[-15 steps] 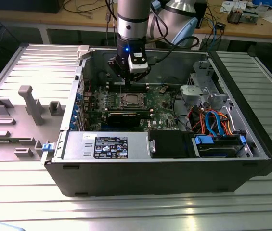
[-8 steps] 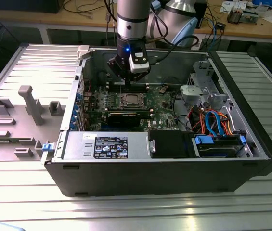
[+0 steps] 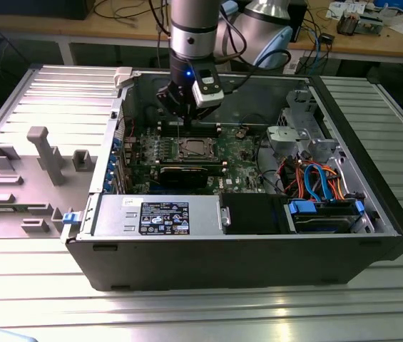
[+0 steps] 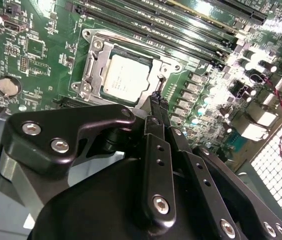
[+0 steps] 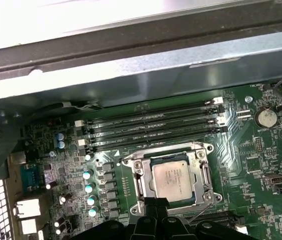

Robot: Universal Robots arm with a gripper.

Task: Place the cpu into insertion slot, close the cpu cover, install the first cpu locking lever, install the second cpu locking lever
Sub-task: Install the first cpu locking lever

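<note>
I see the cpu (image 5: 173, 179) seated in the insertion slot (image 5: 131, 165) on the green motherboard (image 5: 260, 165). The cpu cover (image 5: 201, 175) lies flat around it, framing its grey top. My gripper (image 4: 156, 102) hangs just above the slot's edge; its black fingertips meet with nothing visible between them. A thin metal lever (image 5: 200, 212) juts out from the slot's corner, near the gripper. The long memory slots (image 5: 155, 130) run along the slot's far side from the gripper.

The arm (image 3: 194, 28) points straight down, its end effector (image 4: 158, 102) pinched closed, fingertips together.
</note>
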